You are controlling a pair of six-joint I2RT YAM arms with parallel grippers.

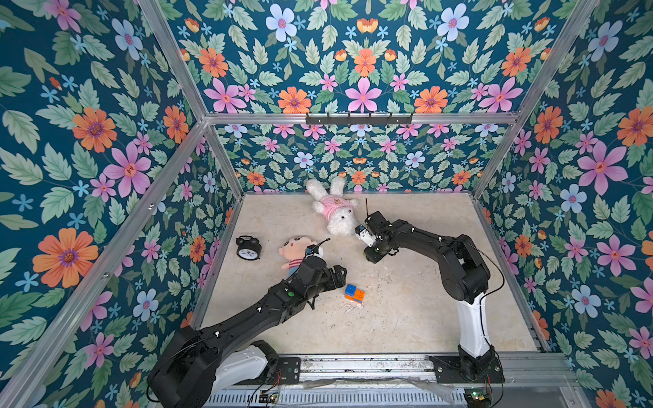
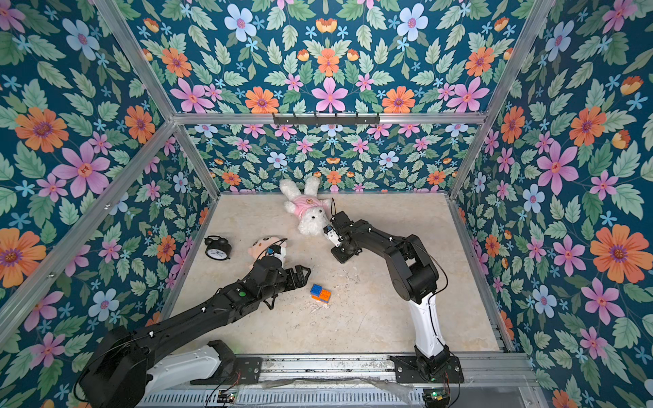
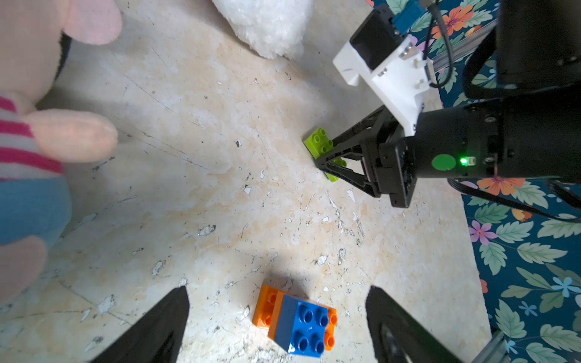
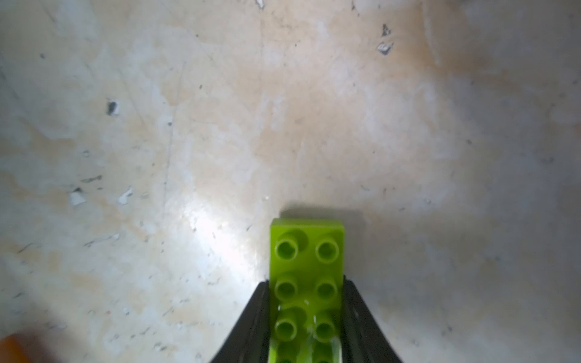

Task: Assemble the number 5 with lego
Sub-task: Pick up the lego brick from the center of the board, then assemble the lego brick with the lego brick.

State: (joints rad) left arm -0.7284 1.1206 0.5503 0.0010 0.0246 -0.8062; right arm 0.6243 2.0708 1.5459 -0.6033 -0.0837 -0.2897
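My right gripper (image 4: 306, 284) is clamped on the green brick (image 4: 306, 239), well apart from the half-built orange-and-blue stack (image 3: 298, 320); my left gripper (image 3: 278, 290) gapes beside that stack, green not yet joined

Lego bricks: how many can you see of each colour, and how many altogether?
Lime-green brick: 1
Orange bricks: 2
Blue bricks: 2
Total: 5
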